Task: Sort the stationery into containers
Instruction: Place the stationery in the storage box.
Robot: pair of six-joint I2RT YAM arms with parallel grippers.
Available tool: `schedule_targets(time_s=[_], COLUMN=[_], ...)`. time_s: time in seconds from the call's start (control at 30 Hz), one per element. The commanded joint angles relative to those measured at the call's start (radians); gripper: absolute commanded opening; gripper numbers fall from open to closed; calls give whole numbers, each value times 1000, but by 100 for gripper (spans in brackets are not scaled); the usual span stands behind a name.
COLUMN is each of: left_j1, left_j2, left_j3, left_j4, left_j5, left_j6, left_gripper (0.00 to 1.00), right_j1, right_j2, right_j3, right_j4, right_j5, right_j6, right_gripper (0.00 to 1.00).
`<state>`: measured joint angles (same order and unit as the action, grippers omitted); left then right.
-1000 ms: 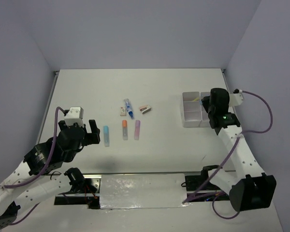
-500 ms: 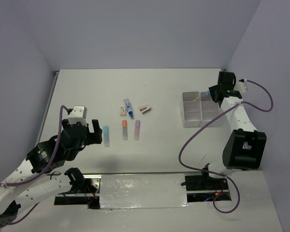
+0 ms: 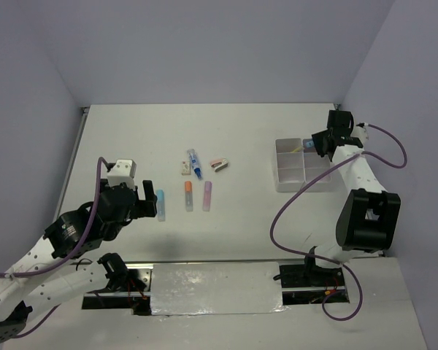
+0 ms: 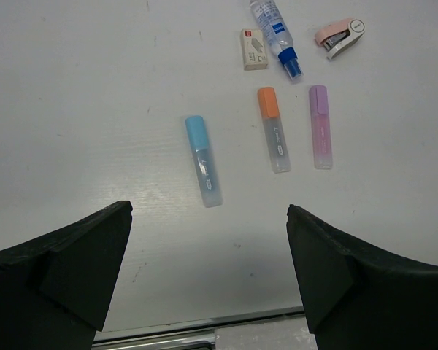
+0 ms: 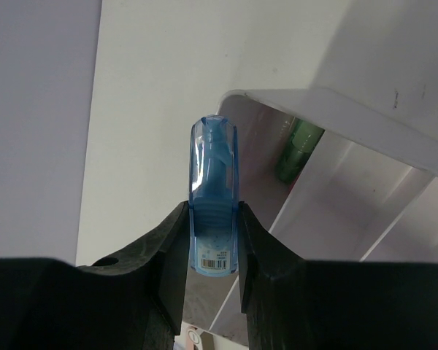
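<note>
The right gripper (image 5: 214, 226) pinches a clear blue tube (image 5: 214, 164) at the far right corner of the containers (image 5: 292, 98). It would be best to centre the tube over a compartment and lower it before letting go, so it cannot bounce out. The left gripper (image 4: 208, 244) hangs spread open near the blue marker (image 4: 204, 160).

Blue marker (image 4: 203, 160), orange marker (image 4: 273, 129) and purple marker (image 4: 320, 136), barrels paler than caps; white counter (image 4: 95, 87); translucent blue tube (image 5: 214, 197) (white barcode label).

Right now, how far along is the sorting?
Done: a green marker lies in the bins. In hand: the right jaws grip a clear blue item near them. Remaining: blue marker, orange marker, purple marker, tube, eraser, pink-white item.
</note>
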<state>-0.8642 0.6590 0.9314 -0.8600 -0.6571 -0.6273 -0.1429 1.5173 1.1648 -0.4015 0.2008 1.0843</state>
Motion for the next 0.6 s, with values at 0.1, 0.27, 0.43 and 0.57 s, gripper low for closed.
schedule_targets(time_s=[0.1, 0.27, 0.43, 0.57], left_j1=[4, 4, 4, 4], left_j2=[4, 5, 7, 11], left_j3=[10, 10, 9, 10], left_j4=[35, 35, 36, 36], left_j5=[2, 5, 5, 8], left_j6=[28, 28, 28, 31], left_gripper=[99, 99, 99, 99], right_j1=[-6, -6, -11, -14], right_j2=[12, 4, 7, -2], right_j3=[-5, 6, 22, 39], right_j4=[30, 18, -3, -14], right_j5=[-18, -14, -23, -26], right_j6=[8, 2, -3, -9], right_gripper=[32, 44, 55, 59])
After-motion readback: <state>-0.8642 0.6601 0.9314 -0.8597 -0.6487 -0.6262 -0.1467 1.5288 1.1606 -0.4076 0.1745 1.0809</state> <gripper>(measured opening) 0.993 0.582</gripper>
